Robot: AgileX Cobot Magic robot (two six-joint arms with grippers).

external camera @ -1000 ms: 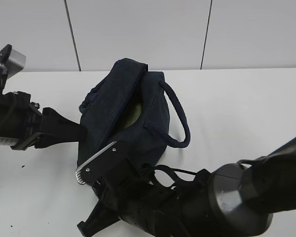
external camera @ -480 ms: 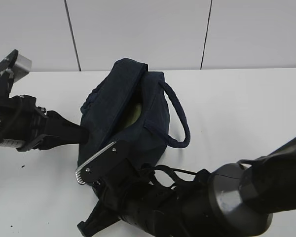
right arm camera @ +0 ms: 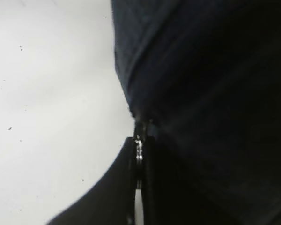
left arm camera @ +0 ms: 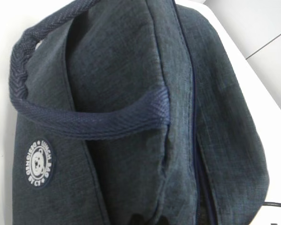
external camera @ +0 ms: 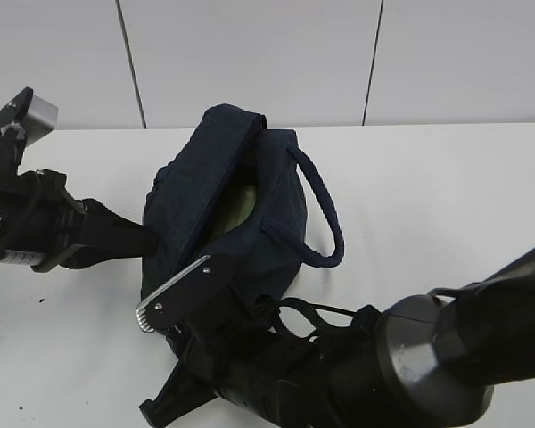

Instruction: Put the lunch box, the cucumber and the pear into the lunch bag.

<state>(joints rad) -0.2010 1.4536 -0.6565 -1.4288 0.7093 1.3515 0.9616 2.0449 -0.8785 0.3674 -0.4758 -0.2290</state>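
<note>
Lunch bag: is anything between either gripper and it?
Nothing visible. The left gripper meets the lunch bag at its left end, and the right gripper is shut on a metal piece at the bag's edge.

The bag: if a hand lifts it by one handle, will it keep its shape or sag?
The bag would probably sag: its fabric already folds and slumps on the table. The handle looks soft. The yellow-green thing inside may add weight.

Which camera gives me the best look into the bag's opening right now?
The exterior view: it looks into the lunch bag through the gap in its top, with something pale yellow-green inside. The left wrist view shows only the outer fabric, a handle and a round logo patch. The right wrist view shows just dark, blurred fabric, the white table top and the gripper.
</note>
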